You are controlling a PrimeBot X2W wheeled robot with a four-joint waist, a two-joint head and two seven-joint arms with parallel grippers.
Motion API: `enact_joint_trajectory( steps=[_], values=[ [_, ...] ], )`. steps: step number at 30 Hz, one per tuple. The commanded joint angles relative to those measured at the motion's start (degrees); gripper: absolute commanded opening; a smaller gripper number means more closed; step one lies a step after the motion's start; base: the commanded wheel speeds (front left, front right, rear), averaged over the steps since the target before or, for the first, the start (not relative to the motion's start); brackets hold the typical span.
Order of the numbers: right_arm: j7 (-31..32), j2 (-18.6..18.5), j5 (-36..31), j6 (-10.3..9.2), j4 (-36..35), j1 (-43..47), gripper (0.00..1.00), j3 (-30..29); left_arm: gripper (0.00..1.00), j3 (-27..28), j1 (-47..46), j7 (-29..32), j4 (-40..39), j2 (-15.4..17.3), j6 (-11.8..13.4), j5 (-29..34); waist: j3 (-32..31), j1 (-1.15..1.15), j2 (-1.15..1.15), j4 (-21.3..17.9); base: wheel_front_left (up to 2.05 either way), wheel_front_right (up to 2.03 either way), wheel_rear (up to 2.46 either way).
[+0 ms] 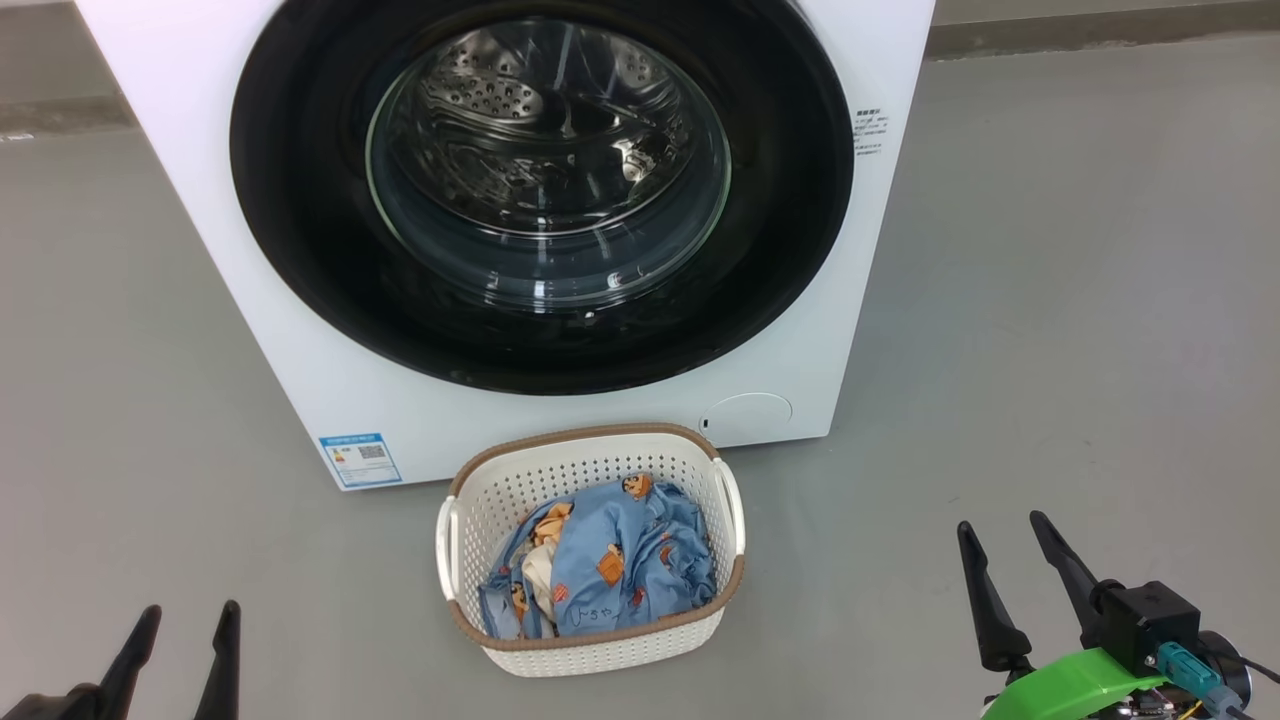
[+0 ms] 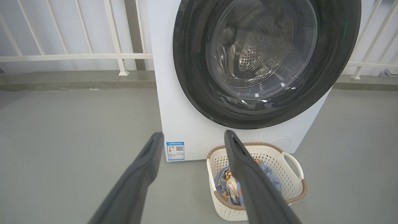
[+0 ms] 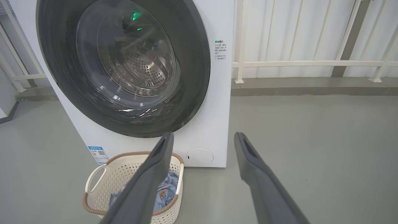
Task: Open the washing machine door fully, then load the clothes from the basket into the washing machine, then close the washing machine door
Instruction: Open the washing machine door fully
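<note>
Your left tool (image 1: 190, 610) and right tool (image 1: 1002, 525) hang fingers apart, empty, well back from the shut washing machine door (image 1: 300, 200). The basket (image 1: 590, 435) waits just before it, keeping the clothes (image 1: 610, 560) handy for loading.

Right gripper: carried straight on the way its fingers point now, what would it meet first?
Probably the white front of the washing machine, lower right, beside the black rim of the washing machine door. The open right gripper points there over the floor, passing right of the basket. Depth is unclear.
</note>
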Motion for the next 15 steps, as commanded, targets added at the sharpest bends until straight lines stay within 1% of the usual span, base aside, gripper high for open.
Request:
enact_joint_trajectory(
  steps=[1,5,8,11,15],
  values=[
    [-0.7,-0.5,0.1,-0.06,-1.6,-2.4,1.0,1.3,1.0,2.4,-2.4,-0.7,-0.9,1.7,-0.2,0.9,0.0,0.0,0.0,0.0,0.22,0.22,-0.44],
    [-0.7,-0.5,0.1,-0.06,-1.7,-2.3,1.0,1.2,1.0,3.0,-2.4,-0.7,-1.1,1.5,-0.2,1.2,0.1,0.0,0.0,0.1,0.42,0.42,-0.83],
    [-0.7,-0.5,0.1,-0.06,-1.8,-2.3,1.0,1.1,1.0,3.1,-2.4,-0.7,-1.1,1.5,-0.2,1.2,0.2,0.0,0.0,0.1,0.69,0.69,-1.39],
    [-0.7,-0.5,0.2,-0.06,-1.9,-2.3,1.0,1.0,1.0,3.3,-2.5,-0.7,-1.1,1.5,-0.2,1.1,0.3,0.0,0.0,0.2,0.93,0.93,-1.86],
    [-0.7,-0.5,0.3,-0.06,-2.1,-2.2,1.0,0.9,1.0,3.3,-2.6,-0.7,-1.1,1.7,-0.2,1.0,0.5,0.0,0.0,0.1,1.16,1.16,-2.33]
  ],
)
